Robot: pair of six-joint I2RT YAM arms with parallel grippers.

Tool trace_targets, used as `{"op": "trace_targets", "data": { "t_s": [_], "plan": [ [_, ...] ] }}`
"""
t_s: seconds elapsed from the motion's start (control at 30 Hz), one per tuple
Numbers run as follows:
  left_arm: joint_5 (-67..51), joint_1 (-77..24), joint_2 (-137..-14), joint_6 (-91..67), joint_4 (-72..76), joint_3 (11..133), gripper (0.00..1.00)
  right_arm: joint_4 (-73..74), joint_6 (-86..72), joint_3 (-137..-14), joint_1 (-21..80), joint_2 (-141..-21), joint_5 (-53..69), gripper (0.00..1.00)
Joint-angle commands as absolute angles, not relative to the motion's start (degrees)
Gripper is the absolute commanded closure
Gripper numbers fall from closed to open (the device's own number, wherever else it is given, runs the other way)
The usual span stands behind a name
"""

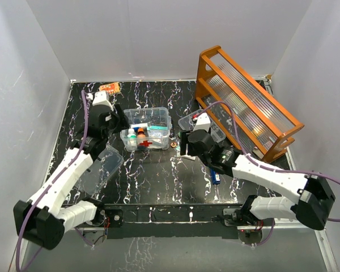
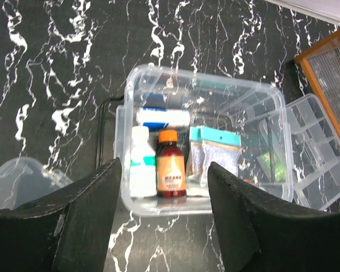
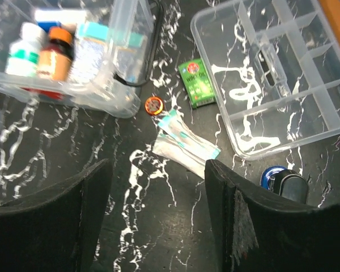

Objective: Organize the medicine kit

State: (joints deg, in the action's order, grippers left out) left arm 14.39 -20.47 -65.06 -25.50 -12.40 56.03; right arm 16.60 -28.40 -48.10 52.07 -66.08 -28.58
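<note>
Clear plastic first, at your far left: the lid [image 1: 102, 164] lies flat on the table [image 1: 158, 181], off the box. Your left gripper [image 2: 165, 173] hangs just above the medicine kit [image 2: 215, 84], fingers apart with nothing between them. Inside the kit stand a white bottle [image 2: 141, 167] and an amber bottle [image 2: 171, 170], with teal-topped packets [image 2: 215, 150] beside them and a white tube [image 2: 163, 117] behind, so packing looks partly done.

Just right of the kit, loose on the table, lie a small orange tin [image 3: 153, 105], a green box [image 3: 198, 83] and a pale sachet strip [image 3: 184, 141]. Your right gripper [image 3: 158, 167] hovers over these, fingers spread and empty. Further right sits a clear divided tray [image 3: 283, 73].

Next, I'd judge, you lower the right gripper onto the green box or the sachets, close, and carry the piece left into the kit. The flat sachets will call for a low, careful pinch. The lid goes on last.
</note>
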Motion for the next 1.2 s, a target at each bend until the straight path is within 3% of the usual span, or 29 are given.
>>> {"op": "trace_targets", "data": {
  "t_s": [0.0,0.23,0.53,0.93,1.17],
  "plan": [
    [15.08,-20.17,-57.13,-24.76,-13.21,50.79,0.38,18.50,-27.65,-50.03,49.39,-70.57,-25.68,0.38],
    [17.40,-20.14,-50.94,-24.47,-11.82,45.39,0.37,18.44,-24.86,-53.20,44.41,-78.90,-19.31,0.50],
    [16.62,-20.20,-51.97,-24.06,-11.91,45.57,0.35,18.43,-13.34,-58.06,41.26,-89.53,-8.35,0.60],
    [15.85,-20.19,-53.32,-24.10,-11.78,45.53,0.35,21.47,-9.48,-59.81,38.10,-96.42,1.72,0.55],
    [15.79,-20.13,-54.15,-24.17,-11.93,45.61,0.34,24.16,-15.69,-58.33,38.10,-96.25,4.21,0.58]
  ]
}}
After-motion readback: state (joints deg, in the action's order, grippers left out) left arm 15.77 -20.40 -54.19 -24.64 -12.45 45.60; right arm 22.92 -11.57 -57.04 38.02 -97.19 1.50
